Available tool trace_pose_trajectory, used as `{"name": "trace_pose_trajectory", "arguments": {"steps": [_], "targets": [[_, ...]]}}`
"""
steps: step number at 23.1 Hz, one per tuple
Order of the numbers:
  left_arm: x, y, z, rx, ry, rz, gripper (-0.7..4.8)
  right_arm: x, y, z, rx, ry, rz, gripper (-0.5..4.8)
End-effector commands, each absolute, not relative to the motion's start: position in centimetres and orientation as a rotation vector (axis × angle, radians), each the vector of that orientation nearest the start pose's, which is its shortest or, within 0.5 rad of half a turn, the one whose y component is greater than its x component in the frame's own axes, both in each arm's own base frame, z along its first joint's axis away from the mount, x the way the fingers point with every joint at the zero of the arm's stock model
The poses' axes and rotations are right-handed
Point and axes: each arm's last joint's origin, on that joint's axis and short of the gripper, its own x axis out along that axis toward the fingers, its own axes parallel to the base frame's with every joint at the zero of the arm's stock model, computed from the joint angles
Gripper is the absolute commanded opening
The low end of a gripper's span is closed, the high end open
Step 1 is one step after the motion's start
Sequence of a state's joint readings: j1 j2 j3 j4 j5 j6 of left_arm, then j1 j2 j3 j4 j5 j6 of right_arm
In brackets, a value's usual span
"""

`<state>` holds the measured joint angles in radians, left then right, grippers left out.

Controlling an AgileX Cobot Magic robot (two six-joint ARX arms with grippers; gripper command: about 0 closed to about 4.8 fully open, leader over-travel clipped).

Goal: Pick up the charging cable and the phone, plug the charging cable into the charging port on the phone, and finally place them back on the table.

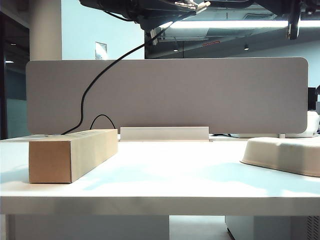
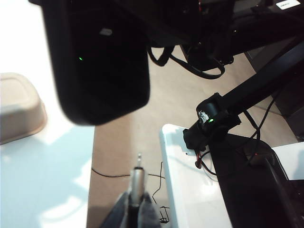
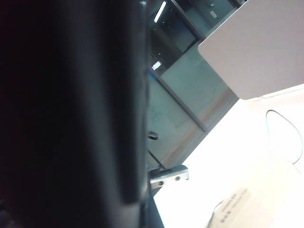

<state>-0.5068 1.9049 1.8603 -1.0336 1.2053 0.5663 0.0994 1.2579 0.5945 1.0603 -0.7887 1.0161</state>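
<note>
High above the table (image 1: 165, 165), my left gripper (image 2: 138, 195) is shut on the charging cable's plug (image 2: 138, 178), whose silvery tip (image 2: 139, 159) sticks out past the fingers. The black cord (image 1: 100, 75) hangs from there (image 1: 192, 6) down behind the cardboard box. The phone (image 2: 99, 61), black with rounded corners, hovers just ahead of the plug tip with a gap between them. In the right wrist view the phone (image 3: 71, 114) is a dark blur filling the left half of the picture, with my right gripper shut on it and its fingers hidden. The charging port cannot be made out.
A long brown cardboard box (image 1: 70, 152) lies on the table's left part, with a cable loop (image 1: 102, 119) behind it. A beige shallow tray (image 1: 285, 152) sits at the right. The grey partition panel (image 1: 165, 95) runs along the back.
</note>
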Motion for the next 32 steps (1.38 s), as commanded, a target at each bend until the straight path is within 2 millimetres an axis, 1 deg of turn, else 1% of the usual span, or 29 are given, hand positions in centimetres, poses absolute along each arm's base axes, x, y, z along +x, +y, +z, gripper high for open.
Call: {"name": "trace_pose_trajectory", "arguments": {"steps": [1,5,10,15,19,22,26,32], "targets": [[32.8,-21.4,33.8,-0.043,0.604,-1.803,-0.06,24.3,4.5,29.5,0.811,0.032,1.014,-0.02],[32.9,-21.6,34.3,-0.101,0.522,-1.885,-0.06,24.2,4.4,29.9,0.839,-0.005,1.018,-0.02],[32.9,-22.0,34.5,-0.106,0.498,-1.904,-0.06,24.1,4.3,30.2,0.858,-0.036,1.010,-0.02],[33.7,-22.4,34.7,-0.122,0.460,-1.912,-0.06,24.0,4.3,30.4,0.878,-0.062,1.010,-0.02],[34.6,-22.9,33.9,-0.158,0.502,-1.899,-0.06,24.0,4.3,30.4,0.879,-0.062,1.012,-0.02],[34.8,-23.4,33.4,-0.174,0.515,-1.914,-0.06,24.0,4.3,30.4,0.879,-0.062,1.012,-0.02],[34.4,-24.2,33.6,-0.182,0.512,-1.942,-0.06,24.0,4.3,30.4,0.879,-0.062,1.011,-0.02],[34.5,-24.0,33.7,-0.196,0.529,-1.935,-0.06,24.0,4.3,30.4,0.875,-0.057,1.018,-0.02]]}}
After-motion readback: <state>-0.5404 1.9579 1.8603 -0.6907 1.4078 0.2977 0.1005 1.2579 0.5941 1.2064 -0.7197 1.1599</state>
